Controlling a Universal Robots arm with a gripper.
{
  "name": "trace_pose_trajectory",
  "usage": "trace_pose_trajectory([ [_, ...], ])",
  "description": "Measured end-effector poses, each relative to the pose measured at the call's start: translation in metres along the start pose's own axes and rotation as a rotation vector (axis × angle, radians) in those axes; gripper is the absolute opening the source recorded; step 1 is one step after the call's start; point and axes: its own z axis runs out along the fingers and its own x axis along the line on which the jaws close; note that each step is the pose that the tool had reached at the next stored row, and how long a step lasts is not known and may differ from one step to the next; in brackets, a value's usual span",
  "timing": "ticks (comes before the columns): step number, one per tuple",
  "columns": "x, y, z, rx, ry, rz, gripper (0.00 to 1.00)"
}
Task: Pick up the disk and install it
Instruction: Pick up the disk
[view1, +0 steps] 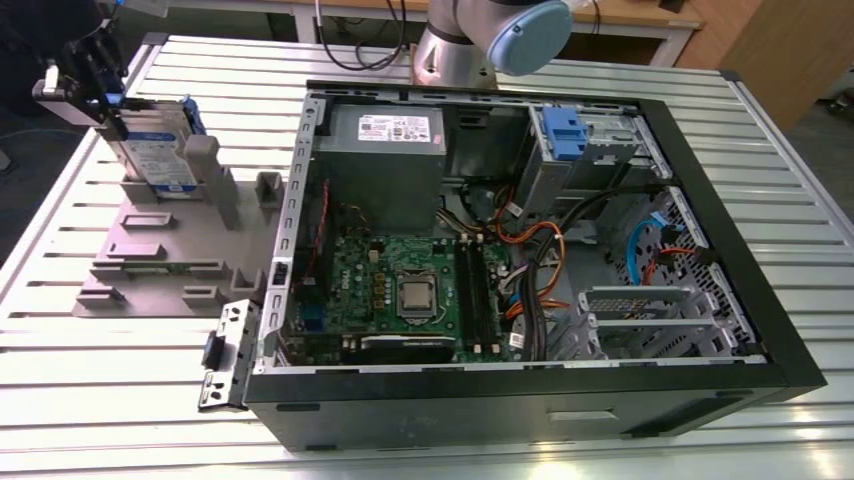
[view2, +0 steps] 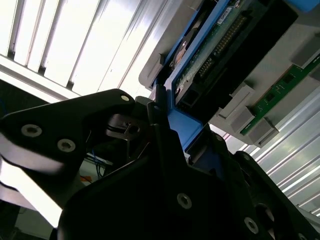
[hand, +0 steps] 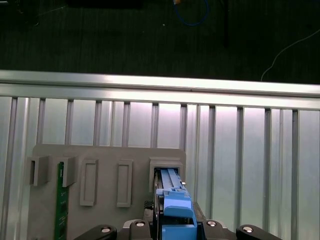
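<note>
The disk stands on edge in a slot of the grey holder on the exterior view's left, its white-and-blue label showing. My gripper is at the disk's upper end, its black fingers closed on either side of the blue rail. In the first wrist view the blue rail runs between the fingers down into the holder's slot. The second wrist view shows the disk's green circuit-board side and the blue rail pinched by a black finger.
An open computer case lies on the slatted metal table, with a power supply, a motherboard and a drive bay with a blue latch. The arm's base stands behind the case. A green memory stick sits in the holder.
</note>
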Motion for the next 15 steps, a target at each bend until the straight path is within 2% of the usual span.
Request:
trace_pose_trajectory([
  [2, 0.0000, 0.0000, 0.0000, 0.0000, -0.0001, 0.005, 0.37],
  [6, 0.0000, 0.0000, 0.0001, 0.0004, -0.0009, 0.037, 0.37],
  [12, 0.0000, 0.0000, 0.0002, 0.0007, -0.0010, 0.038, 0.37],
  [15, 0.0000, 0.0000, 0.0002, 0.0010, -0.0014, 0.051, 0.37],
])
